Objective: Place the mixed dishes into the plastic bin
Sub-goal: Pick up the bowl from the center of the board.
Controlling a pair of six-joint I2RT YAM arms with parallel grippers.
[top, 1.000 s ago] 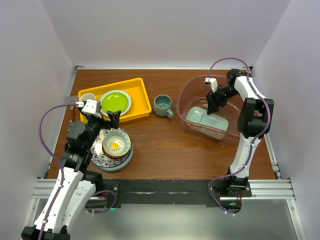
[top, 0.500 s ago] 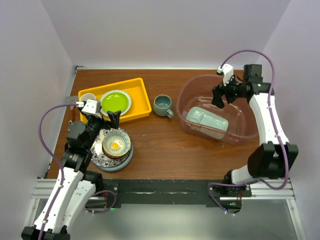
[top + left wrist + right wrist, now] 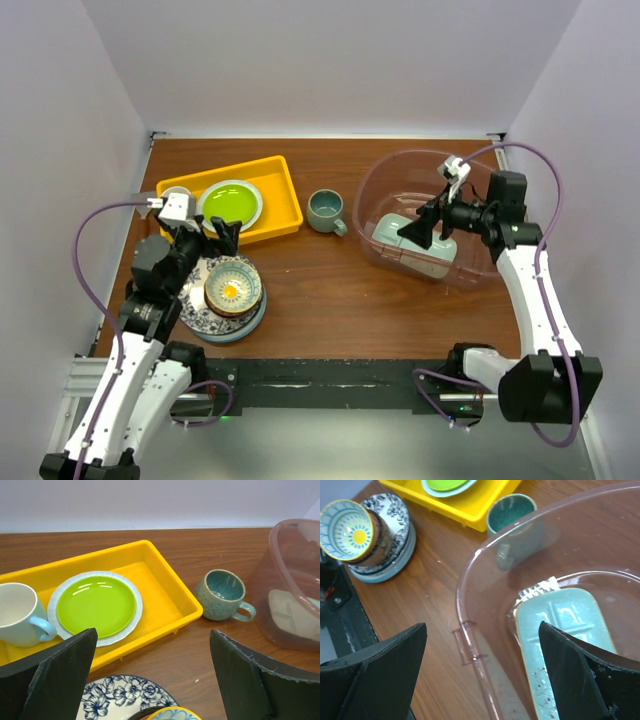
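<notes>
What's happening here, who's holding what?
Nothing is held right now. The right jaws stand open above the plastic bin, where the mint-green divided tray already lies. The left jaws hang open beside the tan bowl, which sits on the blue-patterned plate near the yellow tray. The grey-green mug stands on the table between the yellow tray and the bin, not yet packed.

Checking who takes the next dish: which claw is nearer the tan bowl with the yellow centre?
Left. The left claw hovers just behind the tan bowl; the right claw is far off, over the plastic bin.
</notes>
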